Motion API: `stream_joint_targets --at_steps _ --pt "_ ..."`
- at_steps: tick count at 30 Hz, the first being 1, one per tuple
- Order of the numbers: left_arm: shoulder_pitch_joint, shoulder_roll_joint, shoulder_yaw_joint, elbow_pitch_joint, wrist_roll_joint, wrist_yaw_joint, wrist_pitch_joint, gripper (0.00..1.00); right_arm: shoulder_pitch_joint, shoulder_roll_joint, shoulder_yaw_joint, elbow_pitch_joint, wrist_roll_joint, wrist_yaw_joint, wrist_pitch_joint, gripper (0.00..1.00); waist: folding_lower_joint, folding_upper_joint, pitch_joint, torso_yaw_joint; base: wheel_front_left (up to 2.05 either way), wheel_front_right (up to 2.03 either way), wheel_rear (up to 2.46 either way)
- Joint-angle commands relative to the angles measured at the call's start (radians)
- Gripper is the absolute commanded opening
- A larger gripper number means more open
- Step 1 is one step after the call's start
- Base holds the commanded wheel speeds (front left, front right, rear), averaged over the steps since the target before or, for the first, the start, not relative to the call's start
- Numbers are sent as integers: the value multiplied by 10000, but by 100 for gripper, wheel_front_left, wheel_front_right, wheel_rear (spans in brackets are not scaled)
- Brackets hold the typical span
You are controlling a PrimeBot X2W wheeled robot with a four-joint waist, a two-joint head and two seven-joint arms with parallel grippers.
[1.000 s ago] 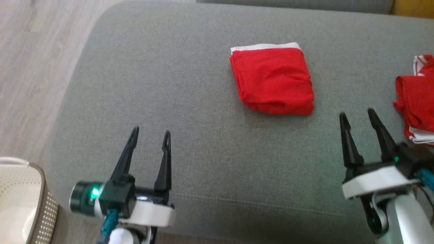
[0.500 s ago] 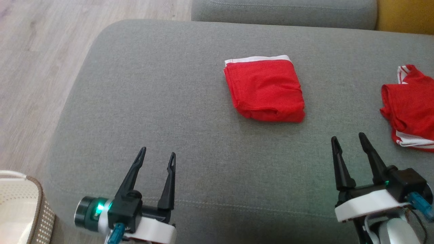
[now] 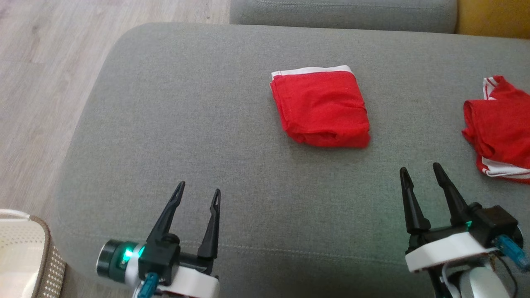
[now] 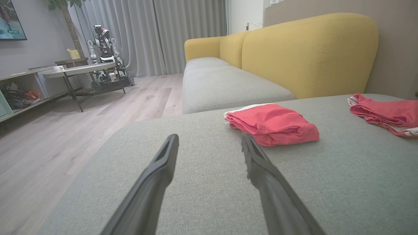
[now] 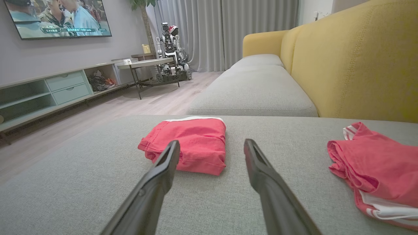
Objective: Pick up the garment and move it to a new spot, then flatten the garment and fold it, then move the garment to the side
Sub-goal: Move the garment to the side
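Observation:
A folded red garment (image 3: 321,107) with a white band on its far edge lies flat on the grey cushion (image 3: 186,103); it also shows in both wrist views (image 4: 272,125) (image 5: 192,143). A second, crumpled red garment with white stripes (image 3: 499,128) (image 5: 375,166) lies at the cushion's right edge. My left gripper (image 3: 198,188) (image 4: 209,137) hovers open over the near left of the cushion, well short of the folded garment. My right gripper (image 3: 419,167) (image 5: 211,142) is open too, just in front of and between the two garments. Neither holds anything.
A cream perforated basket (image 3: 20,248) stands on the wooden floor (image 3: 37,82) at the lower left. The yellow sofa back (image 4: 310,49) rises behind the cushion, with another grey seat (image 3: 343,12) beyond. A low table (image 5: 147,63) and another robot (image 5: 169,39) stand far off.
The head view has shifted, so the whole scene sits lower and slightly left in the picture. Both garments lie as before, and both grippers stay open near the cushion's front.

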Motion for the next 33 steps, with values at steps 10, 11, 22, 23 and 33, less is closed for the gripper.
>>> stream_joint_targets --at_steps 10,11,22,23,33 --pt "-995 -50 82 -442 27 44 -51 100 -1647 0 572 1112 957 -2 -91 100 0 0 808 300 0 0 0" --pt "-1092 -74 33 -482 23 29 -51 100 -2057 0 538 1340 1117 -2 -91 100 0 0 985 369 0 0 0" --pt "-2012 -342 -538 -534 -83 -174 -51 100 -5967 -1043 1226 4960 3570 -2 1174 100 0 0 2270 1060 0 0 0" --pt "-2085 -363 -589 -532 -91 -181 -51 100 -6252 -1232 1319 5190 3804 -2 1414 100 0 0 2358 1115 0 0 0" --pt "-2459 -479 -862 -415 -172 -153 -51 100 -7440 -2087 2071 6147 6315 -2 3755 84 0 0 2828 1379 0 0 0"
